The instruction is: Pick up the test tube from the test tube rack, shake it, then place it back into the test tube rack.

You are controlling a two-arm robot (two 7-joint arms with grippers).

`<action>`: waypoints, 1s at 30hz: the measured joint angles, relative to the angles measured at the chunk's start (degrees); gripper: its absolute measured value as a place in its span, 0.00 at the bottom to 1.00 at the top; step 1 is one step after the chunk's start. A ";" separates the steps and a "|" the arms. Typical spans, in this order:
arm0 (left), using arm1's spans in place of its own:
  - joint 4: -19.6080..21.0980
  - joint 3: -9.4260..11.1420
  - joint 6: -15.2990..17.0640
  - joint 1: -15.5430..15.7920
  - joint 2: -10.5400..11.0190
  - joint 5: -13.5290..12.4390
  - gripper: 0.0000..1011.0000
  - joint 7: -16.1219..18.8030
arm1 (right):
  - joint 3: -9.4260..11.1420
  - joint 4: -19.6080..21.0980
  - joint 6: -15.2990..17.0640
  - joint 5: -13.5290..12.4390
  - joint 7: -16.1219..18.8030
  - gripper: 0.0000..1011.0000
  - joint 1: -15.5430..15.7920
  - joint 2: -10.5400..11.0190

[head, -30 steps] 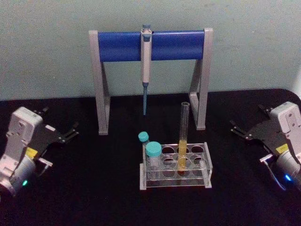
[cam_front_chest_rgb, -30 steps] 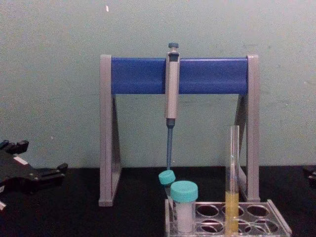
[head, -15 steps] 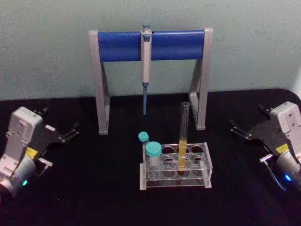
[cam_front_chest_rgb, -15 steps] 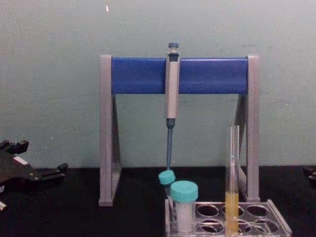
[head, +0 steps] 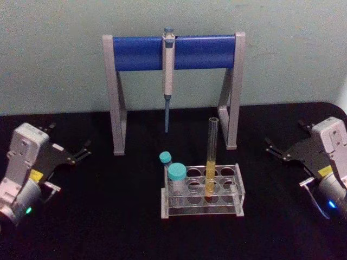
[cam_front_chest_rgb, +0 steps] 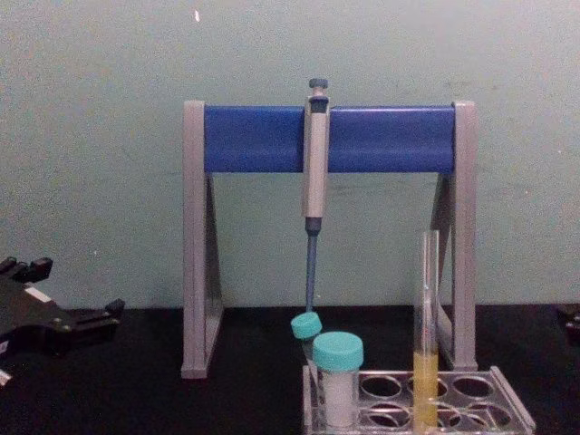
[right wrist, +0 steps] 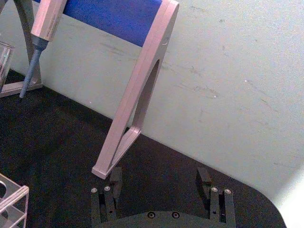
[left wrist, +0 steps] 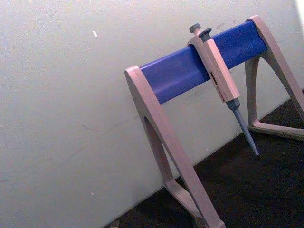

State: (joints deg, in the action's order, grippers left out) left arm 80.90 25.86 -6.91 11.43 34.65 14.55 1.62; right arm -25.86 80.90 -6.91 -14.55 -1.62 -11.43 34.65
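While the grey-and-blue pipette stand [head: 173, 51] spanned the back of the black table [head: 108, 216], the left gripper [head: 68, 139] and right gripper [head: 286, 136] lay well apart at either side, each spread wide and empty, their yellow stickers [head: 36, 175] too small to read. Between them the clear test tube rack [head: 238, 187] held the test tube [head: 211, 157] upright in one hole. The tube was tall, slim and uncapped, with yellow-orange liquid in its lower half.

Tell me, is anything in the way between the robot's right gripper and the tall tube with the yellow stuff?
Nothing visible is. Only bare black table lies between the right gripper, jaws open, and the test tube in its test tube rack. The teal-capped tubes stand on the tube's other side. The left gripper sits parked far left.
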 joint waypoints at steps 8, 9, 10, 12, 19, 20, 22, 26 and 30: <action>0.00 0.00 0.00 0.00 0.00 0.00 1.00 0.00 | 0.00 0.00 0.00 0.00 0.00 0.99 0.00 0.00; 0.00 0.00 0.00 0.00 0.00 0.00 1.00 0.00 | 0.00 0.00 0.00 0.00 0.00 0.99 0.00 0.00; 0.00 0.00 0.00 0.00 0.00 0.00 1.00 0.00 | 0.00 0.00 0.00 0.00 0.00 0.99 0.00 0.00; 0.00 0.00 0.00 0.00 0.00 0.00 1.00 0.00 | 0.00 0.00 0.00 0.00 0.00 0.99 0.00 0.00; 0.00 0.00 0.00 0.00 0.00 0.00 1.00 0.00 | 0.00 0.00 0.00 0.00 0.00 0.99 0.00 0.00; 0.00 0.00 0.00 0.00 0.00 0.00 1.00 0.00 | 0.00 0.00 0.00 0.00 0.00 0.99 0.00 0.00; 0.00 0.00 0.00 0.00 0.00 0.00 1.00 0.00 | 0.00 0.00 0.00 0.00 0.00 0.99 0.00 0.00; 0.00 0.00 0.00 0.00 0.00 0.00 1.00 0.00 | 0.00 0.00 0.00 0.00 0.00 0.99 0.00 0.00; 0.00 0.00 0.00 0.00 0.00 0.00 1.00 0.00 | 0.00 0.00 0.00 0.00 0.00 0.99 0.00 0.00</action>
State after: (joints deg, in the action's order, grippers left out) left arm 80.90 25.86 -6.91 11.43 34.65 14.55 1.62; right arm -25.86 80.90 -6.91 -14.55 -1.62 -11.43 34.65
